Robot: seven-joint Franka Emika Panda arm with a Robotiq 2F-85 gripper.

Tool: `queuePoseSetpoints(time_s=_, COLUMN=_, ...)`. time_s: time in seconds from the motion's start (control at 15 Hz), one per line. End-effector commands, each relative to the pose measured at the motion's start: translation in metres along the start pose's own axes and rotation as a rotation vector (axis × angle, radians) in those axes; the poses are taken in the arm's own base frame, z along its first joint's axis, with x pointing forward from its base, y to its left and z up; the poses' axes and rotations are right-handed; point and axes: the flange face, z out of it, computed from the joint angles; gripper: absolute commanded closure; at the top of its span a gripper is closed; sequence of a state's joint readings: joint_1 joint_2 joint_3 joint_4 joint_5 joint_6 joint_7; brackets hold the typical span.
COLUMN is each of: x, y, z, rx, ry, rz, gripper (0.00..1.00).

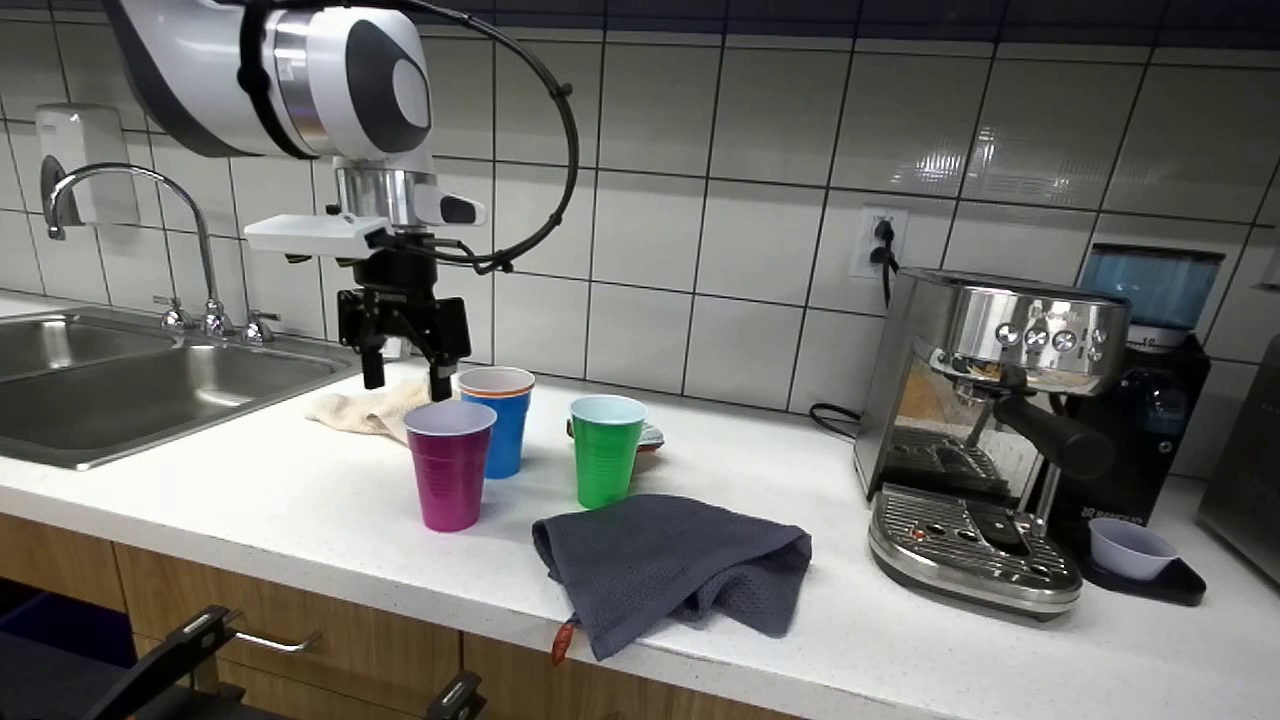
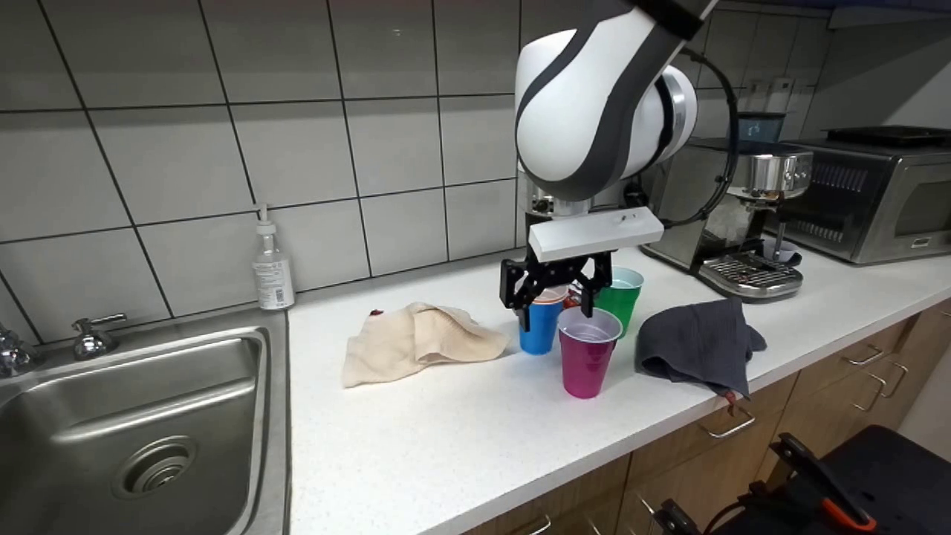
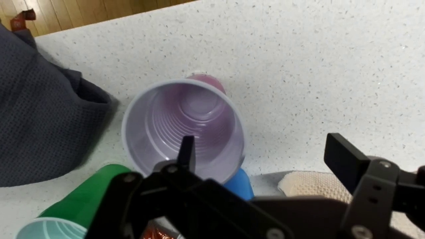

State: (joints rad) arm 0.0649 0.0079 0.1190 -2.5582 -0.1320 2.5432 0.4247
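My gripper (image 1: 407,377) points down over the counter, its jaws wide apart with nothing between them, in both exterior views. A magenta cup (image 1: 450,480) stands upright just below; in the wrist view one fingertip (image 3: 187,151) overlaps the mouth of that magenta cup (image 3: 215,129). Behind it is a blue cup (image 2: 538,331) with orange and white rims at its top, mostly hidden by the gripper in the wrist view. A green cup (image 1: 605,465) stands to the side, with a small red packet (image 1: 650,438) behind it. The other fingertip (image 3: 342,156) is over bare counter, near a beige cloth (image 3: 312,182).
A dark grey cloth (image 1: 680,560) lies crumpled at the counter's front edge. The steel sink (image 2: 271,416) with its faucet (image 1: 195,200) and a soap bottle (image 2: 273,275) are at one end. An espresso machine (image 1: 1030,300) and a microwave (image 2: 884,208) occupy the other.
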Motion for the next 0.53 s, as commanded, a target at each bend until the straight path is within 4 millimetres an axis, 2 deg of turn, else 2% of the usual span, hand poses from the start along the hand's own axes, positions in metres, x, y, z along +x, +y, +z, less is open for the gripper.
queuePoseSetpoints(time_s=0.0, x=-0.004, y=0.002, z=0.007, rx=-0.016, ry=0.011, rz=-0.003, gripper=0.0)
queuePoseSetpoints(time_s=0.47, x=-0.01, y=0.004, z=0.024, rx=-0.046, ry=-0.011, rz=-0.021, gripper=0.0)
